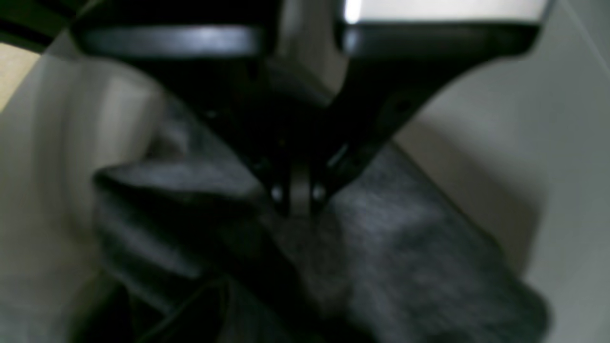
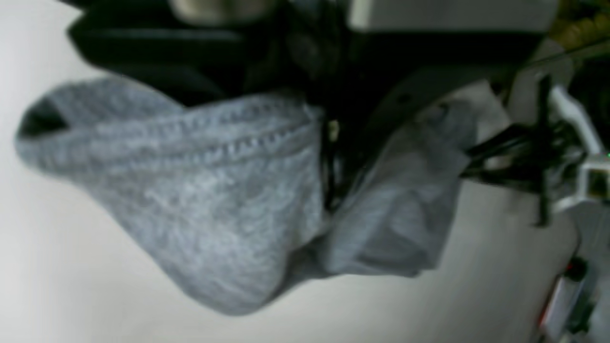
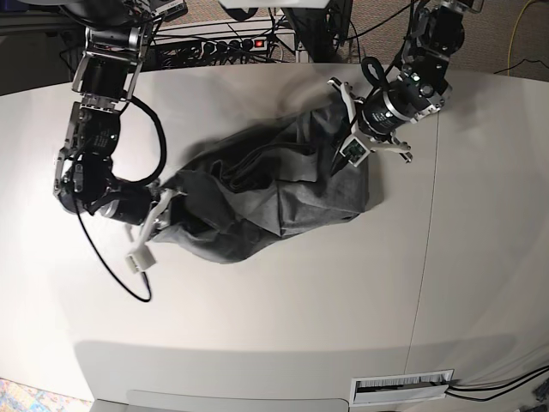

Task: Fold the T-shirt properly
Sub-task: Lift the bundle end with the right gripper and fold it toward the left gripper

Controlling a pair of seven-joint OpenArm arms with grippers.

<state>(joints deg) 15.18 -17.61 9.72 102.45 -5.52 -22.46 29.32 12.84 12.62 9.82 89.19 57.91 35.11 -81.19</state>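
Folding barely begun: T-shirt [image 3: 266,193] bunched and creased mid-table [image 3: 283,318], no neat fold visible. Left gripper [image 1: 298,202] pinched shut on cloth at one end, right gripper [image 2: 329,166] clamped on hem at other. Spreading flat and all folds left.

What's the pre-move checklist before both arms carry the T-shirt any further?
1. Left pincer shut on the T-shirt: ok, cloth pinched at its tip.
2. Right pincer shut on the T-shirt: ok, a stitched hem bunches at its jaws.
3. Shirt spread flat: not ok, it lies crumpled in a heap between the arms.
4. Which parts are held (sleeve, hem, shoulder): cannot tell for the left; the right has a hemmed edge.
5. Table space around the shirt: ok, bare surface in front.
6. Loose cable by the right arm clear of the cloth: ok, it lies beside the shirt.
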